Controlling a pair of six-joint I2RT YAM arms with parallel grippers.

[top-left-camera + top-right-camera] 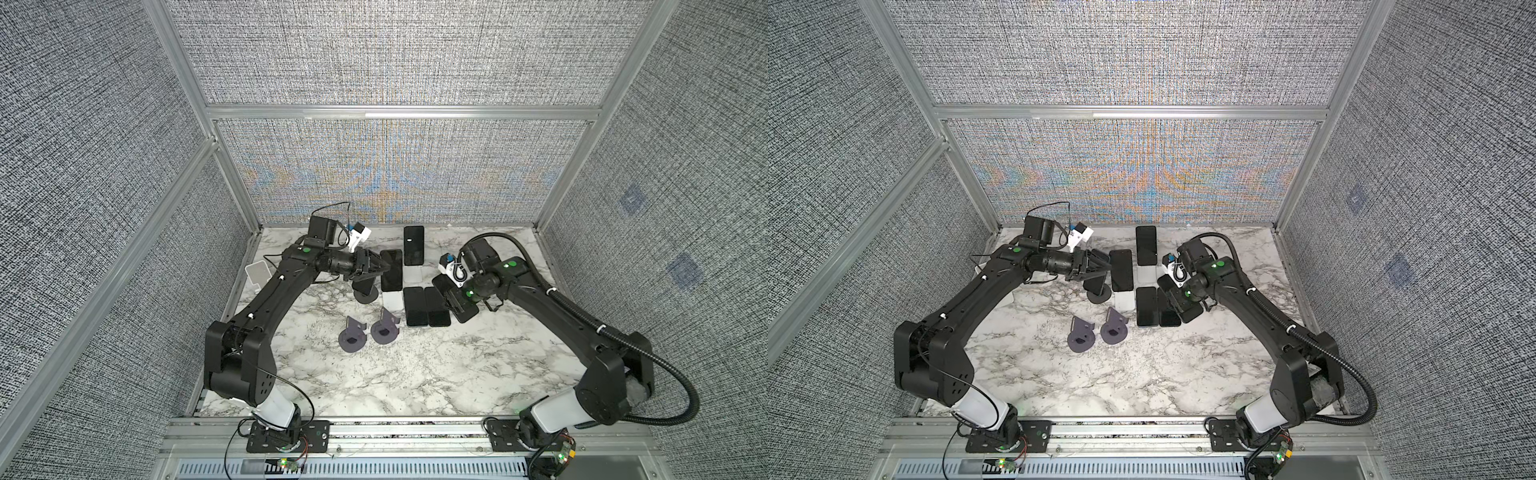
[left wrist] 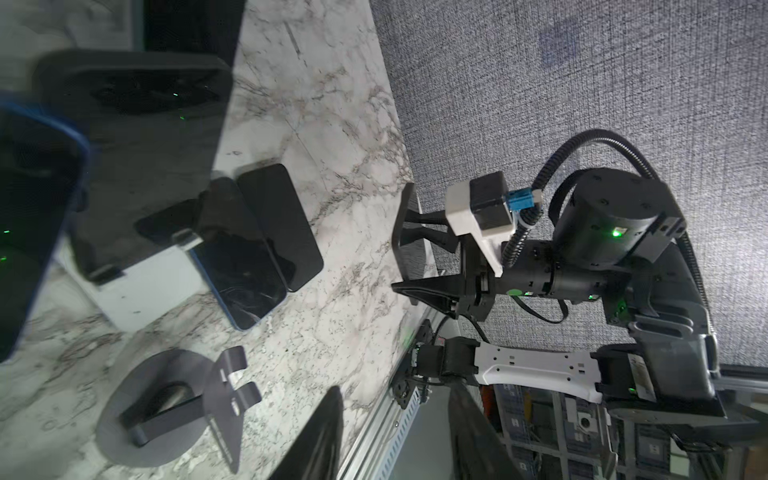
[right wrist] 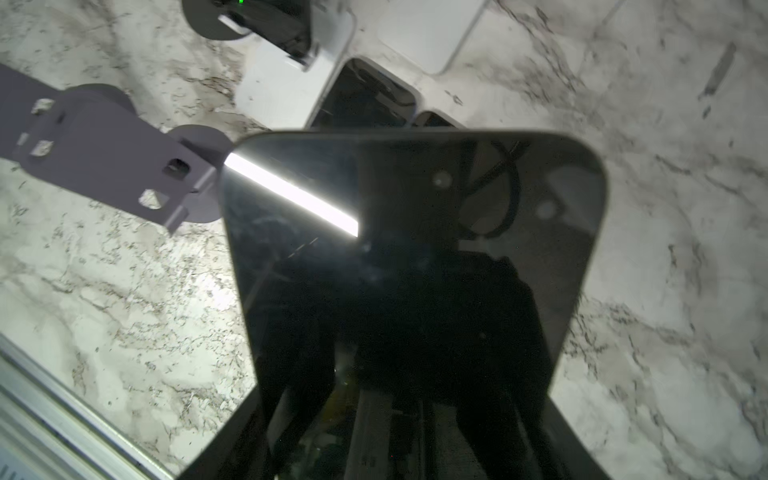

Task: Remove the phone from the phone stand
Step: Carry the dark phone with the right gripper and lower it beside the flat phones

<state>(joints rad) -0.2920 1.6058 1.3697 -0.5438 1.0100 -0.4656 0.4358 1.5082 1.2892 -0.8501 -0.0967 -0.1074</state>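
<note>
Marbled tabletop (image 1: 415,374), grey woven walls (image 1: 395,50), aluminium frame (image 1: 399,112) — a white slab (image 1: 393,301), perhaps a case, lies flat.

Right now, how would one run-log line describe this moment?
left gripper open near phone in dark stand | right gripper holds another phone | grey stands empty

A robot lab cell: aluminium frame (image 1: 403,112), grey fabric walls (image 1: 395,54), marble-patterned tabletop (image 1: 415,374), two bolted-down arms (image 1: 266,299).

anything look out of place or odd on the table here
A white phone sits apart, on the marble table near its edge by the left wall, tilted, beside the left arm. Most other phones lie grouped mid-table. Nothing looks spilled or broken.
</note>
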